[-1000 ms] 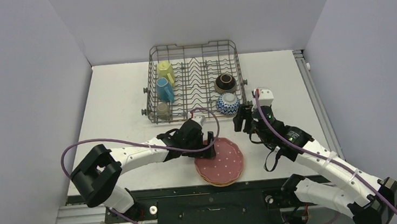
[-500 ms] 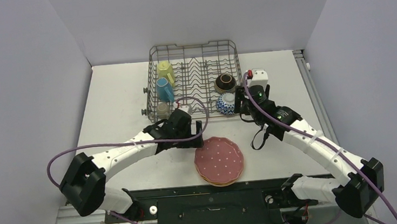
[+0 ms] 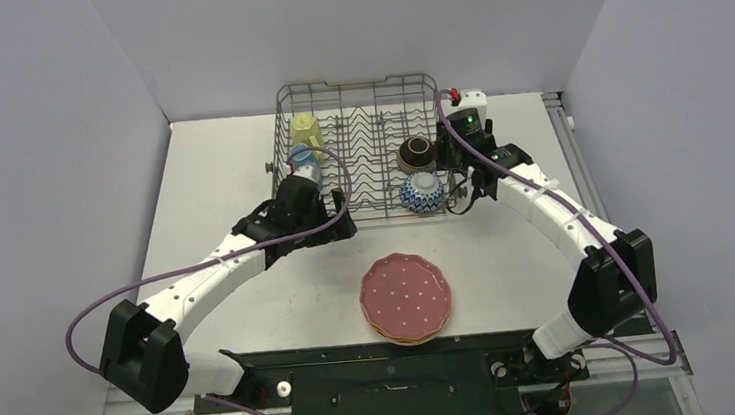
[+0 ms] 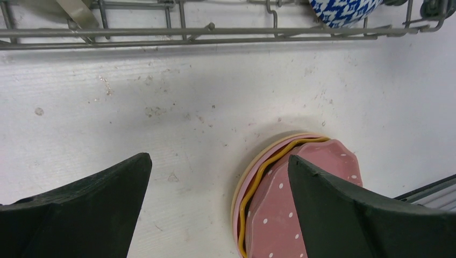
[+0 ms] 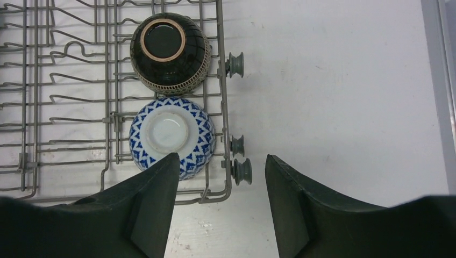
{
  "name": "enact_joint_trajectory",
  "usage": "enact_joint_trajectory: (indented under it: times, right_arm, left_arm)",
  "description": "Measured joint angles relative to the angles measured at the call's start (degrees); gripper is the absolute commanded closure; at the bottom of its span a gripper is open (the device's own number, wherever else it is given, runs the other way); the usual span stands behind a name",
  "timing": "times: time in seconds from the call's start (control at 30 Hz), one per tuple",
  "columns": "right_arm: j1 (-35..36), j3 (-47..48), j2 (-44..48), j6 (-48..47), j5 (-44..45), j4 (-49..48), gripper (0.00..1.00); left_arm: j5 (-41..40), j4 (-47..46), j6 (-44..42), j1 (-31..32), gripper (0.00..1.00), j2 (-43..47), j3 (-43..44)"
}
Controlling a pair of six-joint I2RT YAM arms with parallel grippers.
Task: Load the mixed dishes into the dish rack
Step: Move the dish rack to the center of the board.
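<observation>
White tabletop (image 3: 221, 180) fills the enclosure, boxed in by plain pale walls on three sides.

1. Nearest the arm bases, close to the front edge, lies the stack of scalloped dotted plates (image 3: 407, 297). The top plate is dusky pink-red. The left wrist view shows an orange rim, a pink rim and a tan rim beneath it (four layers, as far as can be counted). Nothing is touching the stack.

2. Further in, the left pincer (image 4: 218, 161) hangs over bare tabletop between the stack and the near rail of the dish rack (image 3: 358, 88). Its jaws are spread wide with nothing between them.

3. The right pincer (image 5: 221, 158) is held above the rack's near right corner, just beside the side wheels. Its jaws are also parted and empty.

4. Inside the rack, the right column holds the blue-white bowl (image 5: 172, 134) and, behind it, the dark brown bowl (image 5: 169, 51), both upside down. The left column holds the blue mug (image 3: 301, 158), partly covered by the left arm, and the yellow mug (image 3: 306, 131) behind it. Any smaller mug nearer the front is hidden by that arm.

5. Status, as a judgement: mugs and bowls are loaded. The plates are what is left, and the middle rows of tines stand vacant to receive them. Roughly half the job appears done.
</observation>
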State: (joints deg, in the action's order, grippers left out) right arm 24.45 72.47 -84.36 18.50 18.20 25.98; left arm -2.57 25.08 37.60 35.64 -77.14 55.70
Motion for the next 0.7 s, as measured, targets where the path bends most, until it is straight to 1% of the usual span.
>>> enact_joint_trajectory:
  times: [0.2, 0.4, 0.57, 0.7]
  right_arm:
    - [-4.0, 8.2, -9.5, -1.9, -3.9, 2.3, 0.48]
    - [-6.7, 16.5, -17.9, -4.4, -6.0, 4.7, 0.5]
    - [-8.2, 20.9, -23.2, -6.0, -7.4, 5.5, 0.53]
    - [-9.3, 24.1, -27.4, -6.7, -9.6, 5.8, 0.54]
  left_arm:
    - [0.7, -1.7, 1.4, -2.8, 0.04, -1.0, 1.2]
    - [3.9, -4.6, 4.5, -5.9, 0.04, -3.9, 1.2]
    - [5.6, -6.8, 6.4, -6.2, 0.04, -5.9, 1.2]
    - [6.9, -8.6, 7.8, -6.5, 0.04, -8.0, 1.2]
